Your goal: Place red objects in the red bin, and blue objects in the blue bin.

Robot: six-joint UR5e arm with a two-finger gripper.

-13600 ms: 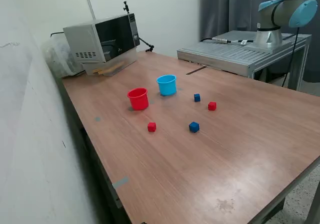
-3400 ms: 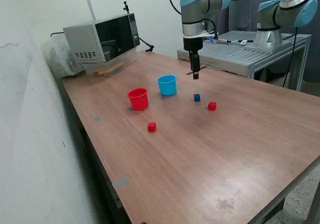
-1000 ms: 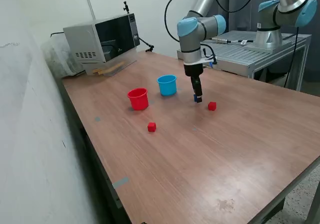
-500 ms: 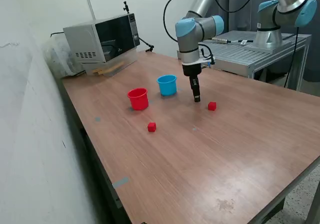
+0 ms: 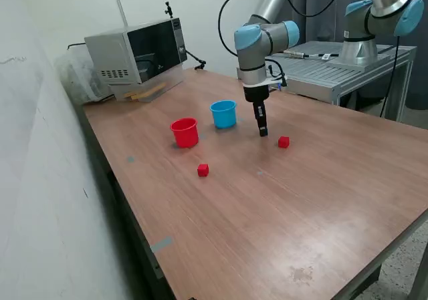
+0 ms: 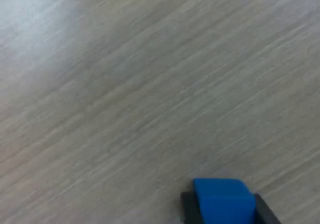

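A blue cube (image 6: 223,200) sits clamped between the fingers of the gripper (image 5: 263,132), just above the table (image 5: 321,180), between the blue cup (image 5: 223,113) and a red cube (image 5: 283,141). The arm points straight down. In the exterior view the cube is hidden by the fingers; the wrist view cuts off its lower part. The red cup (image 5: 184,132) and another red cube (image 5: 202,170) lie well apart.

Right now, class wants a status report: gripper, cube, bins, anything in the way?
Gripper shut on blue cube, just above the table. Blue bin close by, path to it open. Two red cubes on the table, outside red bin.
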